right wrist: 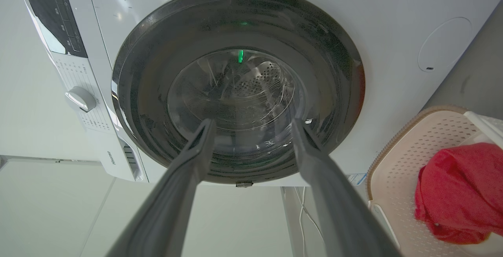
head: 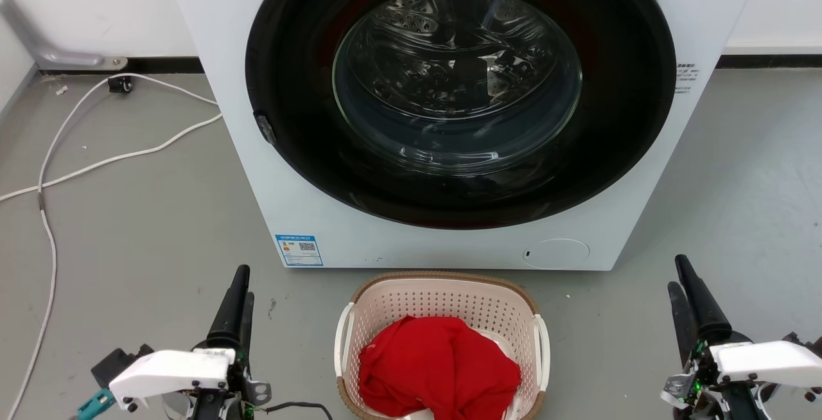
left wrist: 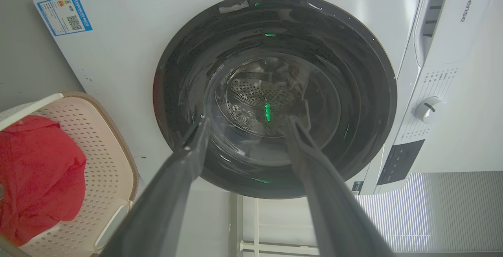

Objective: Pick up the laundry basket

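All views toward the washer (head: 456,86)

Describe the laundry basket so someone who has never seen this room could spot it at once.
Find the white washing machine with the big dark round door. On the grey floor just before it sits the laundry basket. It alone is cream and perforated, with a brown woven-look rim, white side handles and a red cloth inside.

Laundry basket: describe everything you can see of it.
The laundry basket is cream plastic, rounded-rectangular, with perforated walls, a brown woven-look rim and white side handles. It stands upright on the grey floor, just in front of the washing machine, holding a crumpled red garment with white fabric beneath. Nothing grips it.
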Motion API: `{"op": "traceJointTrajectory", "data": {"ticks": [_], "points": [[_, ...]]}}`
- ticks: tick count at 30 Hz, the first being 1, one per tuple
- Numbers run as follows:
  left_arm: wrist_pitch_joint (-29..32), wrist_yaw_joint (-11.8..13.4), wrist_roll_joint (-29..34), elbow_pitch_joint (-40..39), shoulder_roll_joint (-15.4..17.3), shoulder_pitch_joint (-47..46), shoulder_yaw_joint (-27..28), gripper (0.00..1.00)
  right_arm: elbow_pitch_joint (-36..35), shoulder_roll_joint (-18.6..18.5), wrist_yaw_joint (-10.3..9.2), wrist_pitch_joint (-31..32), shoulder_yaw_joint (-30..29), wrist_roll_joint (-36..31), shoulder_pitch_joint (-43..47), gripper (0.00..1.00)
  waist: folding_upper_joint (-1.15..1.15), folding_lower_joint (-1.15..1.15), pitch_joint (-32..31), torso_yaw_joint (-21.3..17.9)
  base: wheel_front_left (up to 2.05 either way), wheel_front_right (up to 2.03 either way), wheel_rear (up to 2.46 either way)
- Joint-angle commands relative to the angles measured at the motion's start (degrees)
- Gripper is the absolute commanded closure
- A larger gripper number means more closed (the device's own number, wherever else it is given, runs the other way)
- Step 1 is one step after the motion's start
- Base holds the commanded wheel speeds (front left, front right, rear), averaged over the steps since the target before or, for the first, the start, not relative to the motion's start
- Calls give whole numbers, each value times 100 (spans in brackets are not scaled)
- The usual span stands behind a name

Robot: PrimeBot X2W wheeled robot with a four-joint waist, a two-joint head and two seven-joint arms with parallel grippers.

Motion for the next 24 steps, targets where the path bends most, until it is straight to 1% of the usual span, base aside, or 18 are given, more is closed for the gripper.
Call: {"op": "traceJointTrajectory", "data": {"ticks": [1,4,5,12,16,17,24], "points": [[-70,-16,319,-158,41,-198,-55,0,-153,-50,2,-73,3,-340,-80,0,0,0,1,0,0,0,0],[-144,-17,750,-229,34,-197,-109,0,-235,-38,3,-148,-22,-868,-66,0,0,0,2,2,0,0,0],[-192,-17,1026,-278,28,-199,-146,0,-294,-29,3,-197,-22,-1239,-49,0,0,0,2,4,0,0,0],[-354,-19,1841,-420,15,-194,-268,0,-477,5,4,-349,-25,-2495,29,0,0,0,2,9,0,0,0],[-438,-21,2348,-436,13,-209,-356,0,-613,17,5,-374,-11,-3063,72,0,0,0,0,7,0,0,0],[-438,-21,2348,-436,13,-209,-356,0,-613,17,5,-374,-11,-3063,72,0,0,0,0,7,0,0,0],[-582,-1,3231,-406,12,-238,-508,0,-856,23,6,-370,45,-3807,162,0,0,0,-5,9,0,0,0]]}}
